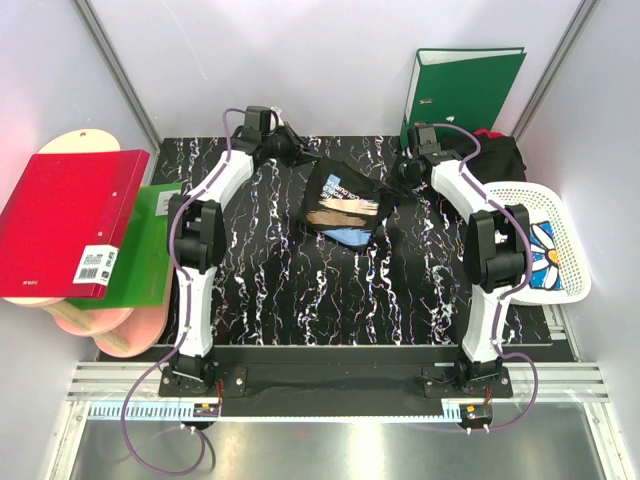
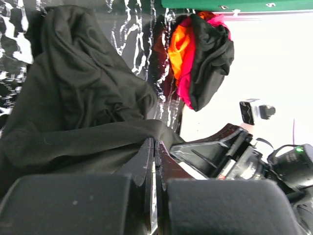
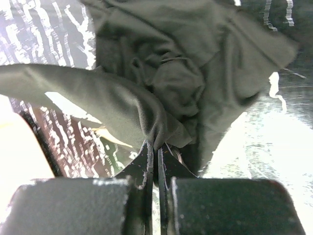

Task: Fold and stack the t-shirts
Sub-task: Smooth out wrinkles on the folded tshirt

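A black t-shirt (image 1: 345, 200) with white, tan and blue print hangs bunched above the marbled table, held at both ends. My left gripper (image 1: 300, 152) is shut on its left edge; in the left wrist view the cloth (image 2: 83, 112) runs into the closed tips of that gripper (image 2: 155, 143). My right gripper (image 1: 403, 170) is shut on its right edge; the right wrist view shows the dark cloth (image 3: 176, 83) pinched at that gripper's tips (image 3: 157, 146). An orange-red and black bundle of shirts (image 2: 195, 54) lies at the back right, also in the top view (image 1: 500, 150).
A green ring binder (image 1: 462, 90) stands at the back right. A white lattice basket (image 1: 540, 240) holds a shirt with a daisy print at the right edge. A red binder (image 1: 70, 220), a green folder (image 1: 145, 250) and boards lie left of the table.
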Robot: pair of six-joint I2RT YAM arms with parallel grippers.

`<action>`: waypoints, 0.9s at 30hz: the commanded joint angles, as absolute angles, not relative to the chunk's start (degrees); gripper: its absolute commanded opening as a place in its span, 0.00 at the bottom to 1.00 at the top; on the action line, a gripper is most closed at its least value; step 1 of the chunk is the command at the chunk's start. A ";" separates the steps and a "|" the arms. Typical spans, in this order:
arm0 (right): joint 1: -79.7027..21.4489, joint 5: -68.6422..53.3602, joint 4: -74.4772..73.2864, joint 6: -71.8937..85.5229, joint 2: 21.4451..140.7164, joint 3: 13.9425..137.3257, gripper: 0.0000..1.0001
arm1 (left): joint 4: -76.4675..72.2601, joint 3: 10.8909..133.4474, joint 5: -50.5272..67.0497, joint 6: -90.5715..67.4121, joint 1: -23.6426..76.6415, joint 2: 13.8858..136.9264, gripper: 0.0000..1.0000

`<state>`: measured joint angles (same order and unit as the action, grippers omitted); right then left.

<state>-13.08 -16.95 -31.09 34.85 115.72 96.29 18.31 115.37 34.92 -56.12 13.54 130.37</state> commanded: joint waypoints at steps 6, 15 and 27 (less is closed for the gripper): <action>-13.18 -9.85 -29.09 35.42 112.86 96.33 0.00 | 12.13 119.44 38.58 -60.46 14.33 135.70 0.00; -13.18 -8.53 -23.91 34.80 108.46 94.49 0.00 | 6.25 118.66 39.37 -63.10 14.33 134.56 0.00; -13.10 -5.02 -19.16 35.77 105.91 90.00 0.00 | -2.11 118.38 39.28 -67.23 14.33 134.12 0.00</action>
<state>-13.08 -8.80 -23.11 35.42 108.51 90.59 4.43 115.77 37.56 -65.14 14.24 136.64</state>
